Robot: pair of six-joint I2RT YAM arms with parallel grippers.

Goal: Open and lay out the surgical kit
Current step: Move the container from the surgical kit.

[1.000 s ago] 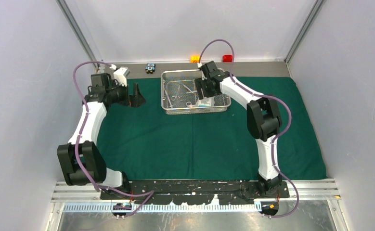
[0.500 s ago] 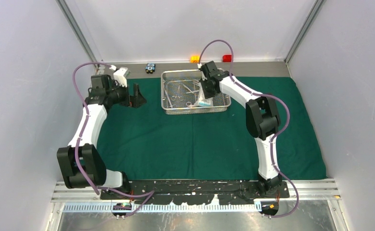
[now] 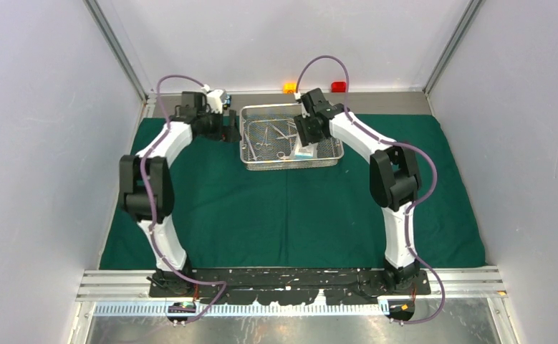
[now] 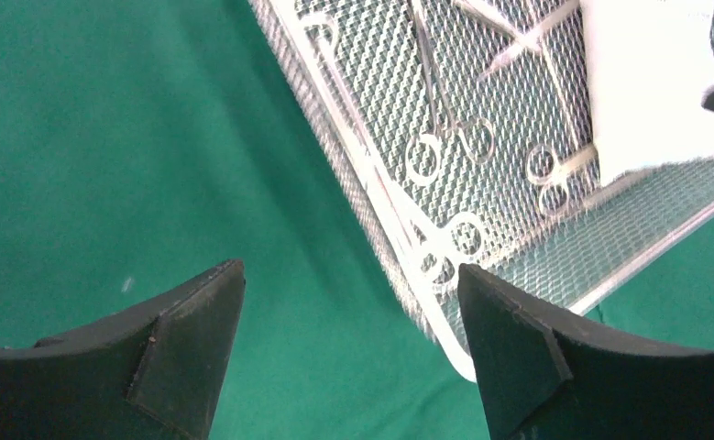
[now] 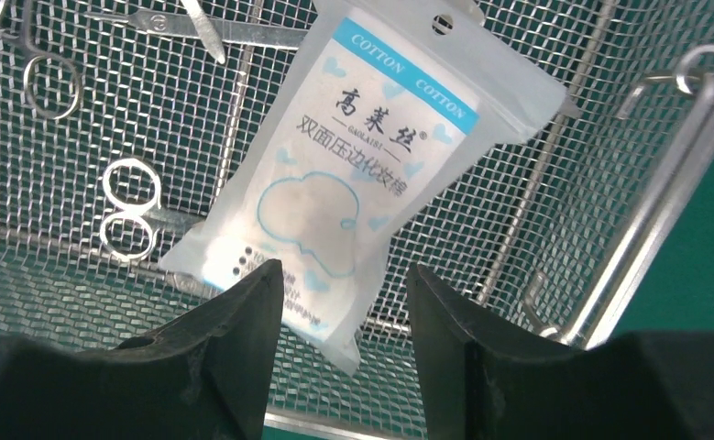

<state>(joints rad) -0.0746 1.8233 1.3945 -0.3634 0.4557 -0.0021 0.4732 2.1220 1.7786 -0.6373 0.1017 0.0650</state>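
Note:
The dark green cloth wrap [image 3: 290,208] lies spread flat over the table. The silver wire-mesh tray [image 3: 256,162] stands on its far middle. Steel scissors and forceps [image 3: 265,137] lie inside, also in the left wrist view [image 4: 444,151]. My left gripper [image 3: 231,130] is open and empty, low beside the tray's left rim [image 4: 371,188], its fingers [image 4: 348,302] both just outside the rim. My right gripper [image 3: 305,138] is open inside the tray, its fingers [image 5: 344,293] on either side of the lower end of the white-blue packet [image 5: 353,174], not closed on it.
An orange block [image 3: 289,87] and a red block [image 3: 339,87] sit on the bare strip behind the cloth. Grey walls close in on the left, right and back. The tray's wire handle [image 5: 678,78] stands right of the right gripper.
My left arm has swung from the far left of the cloth over to the tray's left side. My right gripper has stayed over the packet in the tray.

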